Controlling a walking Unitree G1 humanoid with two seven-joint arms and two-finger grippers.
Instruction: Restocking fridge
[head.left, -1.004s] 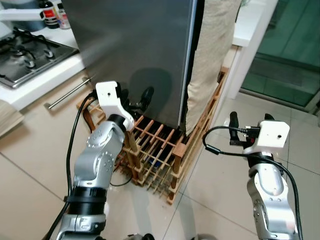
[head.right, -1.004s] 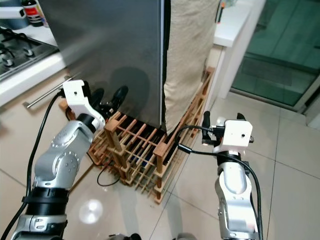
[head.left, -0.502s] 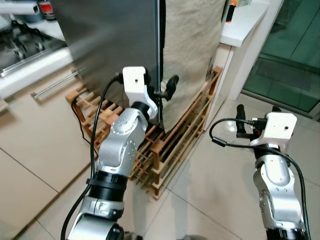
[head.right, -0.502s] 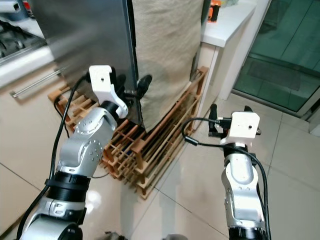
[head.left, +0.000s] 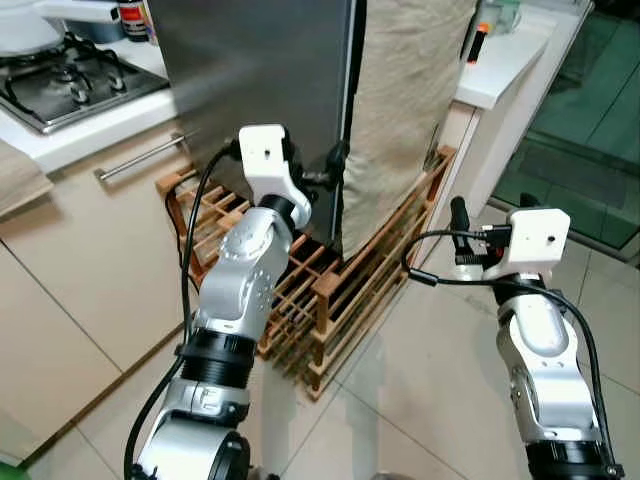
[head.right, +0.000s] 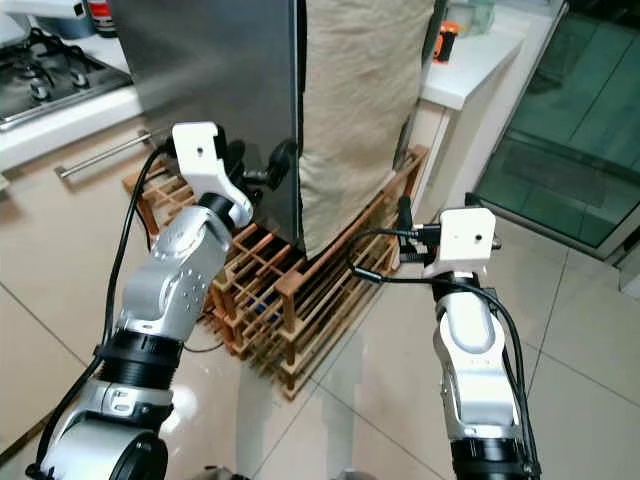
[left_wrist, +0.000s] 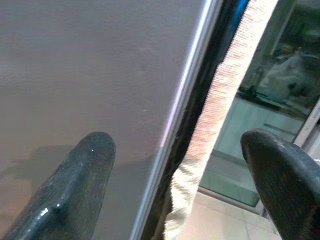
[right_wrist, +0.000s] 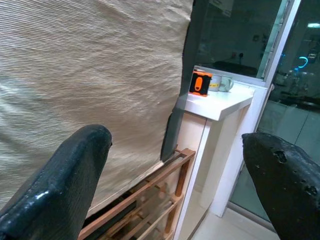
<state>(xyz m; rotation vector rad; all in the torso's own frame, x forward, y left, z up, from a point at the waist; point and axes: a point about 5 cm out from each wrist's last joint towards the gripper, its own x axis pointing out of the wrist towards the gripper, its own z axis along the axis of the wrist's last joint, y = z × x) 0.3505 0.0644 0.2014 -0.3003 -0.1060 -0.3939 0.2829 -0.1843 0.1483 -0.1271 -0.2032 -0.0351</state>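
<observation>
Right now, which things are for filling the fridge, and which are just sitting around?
For the job:
- tall grey steel fridge
- left gripper, open at the fridge's front edge
- right gripper, open, held over the floor

Just sitting around:
- beige cloth hanging on the fridge side
- wooden slatted rack
- gas hob
- orange object on the white counter

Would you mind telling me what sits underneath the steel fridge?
A wooden slatted rack sits under the fridge, sticking out at floor level. A beige cloth hangs beside it. What the rack holds is too dark to tell.

Two silver arms, white wrist blocks, black cables, seemingly glossy black fingers (left_wrist: 75, 185).
</observation>
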